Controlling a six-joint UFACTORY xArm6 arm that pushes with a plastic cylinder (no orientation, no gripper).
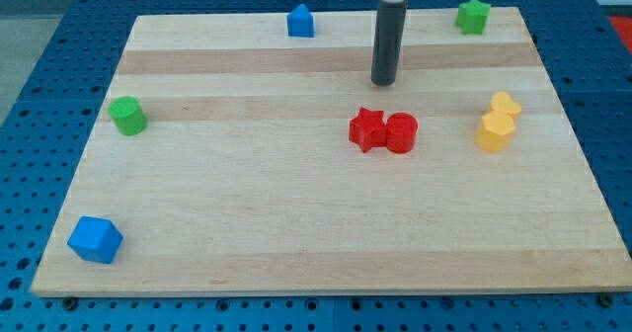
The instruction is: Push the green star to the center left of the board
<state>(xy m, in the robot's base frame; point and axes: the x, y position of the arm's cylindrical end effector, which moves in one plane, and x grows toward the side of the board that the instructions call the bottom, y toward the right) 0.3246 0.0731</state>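
Blue perforated bench shows all round a pale wooden board (296,243) that fills most of the frame. At the board's upper right edge sits the green star (473,16), far from the centre left where it belongs. Left of it and a little lower, the rod's tip (383,82) rests on the wood, well apart from the star; it is a bare rod holding nothing.

The rod stands nearly upright, coming down from the top of the frame. Just below it lie a red star (367,129) and red cylinder (402,132), touching. A low sweep could knock those; a glancing push could spin the star off the top edge. A green cylinder (127,115) already sits centre left and may get bumped.
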